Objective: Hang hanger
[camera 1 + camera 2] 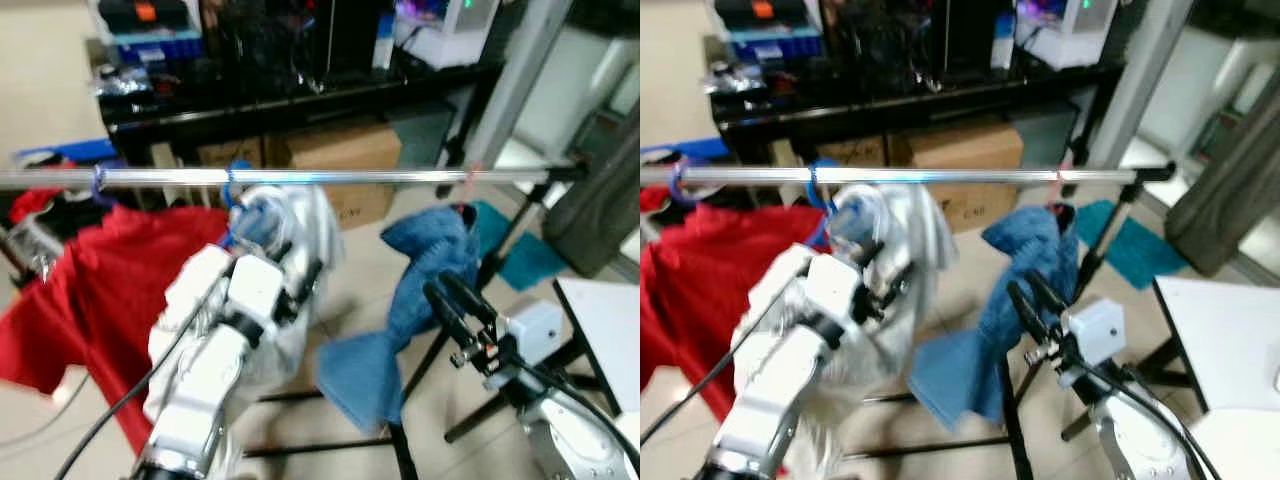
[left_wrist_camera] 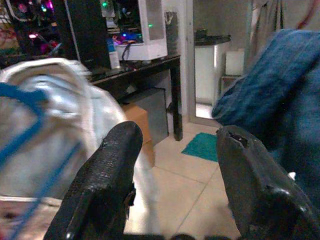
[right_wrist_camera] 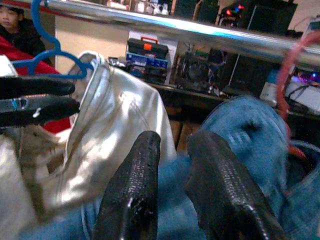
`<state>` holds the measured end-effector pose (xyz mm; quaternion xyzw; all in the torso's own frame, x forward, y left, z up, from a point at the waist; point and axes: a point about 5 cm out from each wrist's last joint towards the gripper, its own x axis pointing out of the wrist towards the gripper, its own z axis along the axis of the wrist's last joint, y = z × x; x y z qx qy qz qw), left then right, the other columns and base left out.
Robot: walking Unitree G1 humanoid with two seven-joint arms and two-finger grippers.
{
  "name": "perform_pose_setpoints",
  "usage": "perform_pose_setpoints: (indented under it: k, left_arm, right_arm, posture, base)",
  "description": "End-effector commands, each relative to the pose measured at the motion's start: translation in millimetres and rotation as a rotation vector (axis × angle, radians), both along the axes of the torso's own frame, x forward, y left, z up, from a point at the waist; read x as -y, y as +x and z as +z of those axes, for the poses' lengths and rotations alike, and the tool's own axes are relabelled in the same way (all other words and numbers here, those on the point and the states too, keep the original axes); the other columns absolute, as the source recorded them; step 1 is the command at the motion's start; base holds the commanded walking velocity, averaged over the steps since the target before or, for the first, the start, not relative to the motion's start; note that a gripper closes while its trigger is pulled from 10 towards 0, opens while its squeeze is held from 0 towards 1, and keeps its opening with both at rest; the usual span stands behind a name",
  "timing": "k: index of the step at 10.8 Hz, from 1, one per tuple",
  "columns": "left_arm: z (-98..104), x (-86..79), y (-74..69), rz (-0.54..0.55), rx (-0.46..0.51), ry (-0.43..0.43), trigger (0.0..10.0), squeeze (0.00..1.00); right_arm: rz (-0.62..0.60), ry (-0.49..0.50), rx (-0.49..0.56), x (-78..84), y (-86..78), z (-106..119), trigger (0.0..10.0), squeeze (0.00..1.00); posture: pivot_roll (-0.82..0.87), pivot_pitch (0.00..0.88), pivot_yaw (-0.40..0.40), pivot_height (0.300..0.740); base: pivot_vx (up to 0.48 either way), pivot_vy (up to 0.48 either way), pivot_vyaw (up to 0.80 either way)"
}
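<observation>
Silver and white, the robot's left arm rises from the lower left of the head view, and its left gripper (image 1: 300, 285) sits just beside a pale silvery-white garment (image 1: 300, 225), fingers spread apart with nothing between them. That garment hangs on a blue plastic hanger (image 1: 235, 190), whose hook loops over the long shiny metal rail (image 1: 400, 177) crossing the upper middle of the frame. At lower right, the right gripper (image 1: 450, 300) points up toward a crumpled blue denim garment (image 1: 425, 265) on a red hanger (image 1: 468, 180); its two black fingers stand a narrow gap apart, holding nothing. A red cloth (image 1: 95, 290) hangs at left, on the same rail. Behind, a brown cardboard box (image 1: 345, 150) sits under a black desk (image 1: 300, 100).
</observation>
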<state>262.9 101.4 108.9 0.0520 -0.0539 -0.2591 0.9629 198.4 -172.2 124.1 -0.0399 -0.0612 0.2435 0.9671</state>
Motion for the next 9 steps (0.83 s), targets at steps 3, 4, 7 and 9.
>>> perform_pose_setpoints:
  k: [3,4,7,9]
  left_arm:
    - [3.1,5.7,0.8,-0.032,0.012,-0.005,10.0,0.0]
    - [3.1,5.6,1.1,-0.031,0.012,-0.005,10.0,0.0]
    - [2.0,-1.9,-2.5,-0.005,0.132,0.135,10.0,0.0]
    - [23.8,-13.0,0.2,0.119,0.295,0.162,10.0,0.0]
  right_arm:
    - [0.028,-0.001,0.0,-1.1,1.7,1.4,10.0,0.0]
    - [0.083,-0.006,-0.013,-4.9,-0.8,0.6,10.0,0.0]
    - [0.343,0.061,-0.041,-29.2,-1.7,27.9,10.0,0.0]
    - [0.314,0.036,-0.072,-23.6,2.2,17.2,10.0,0.0]
  posture:
    - [0.04,0.012,-0.022,0.723]
    - [0.04,0.009,-0.022,0.723]
    - [0.04,0.008,-0.019,0.723]
    - [0.06,0.011,-0.024,0.723]
  base:
    - [0.0,0.0,0.0]
    - [0.0,0.0,0.0]
    - [0.0,0.0,0.0]
    - [0.0,0.0,0.0]
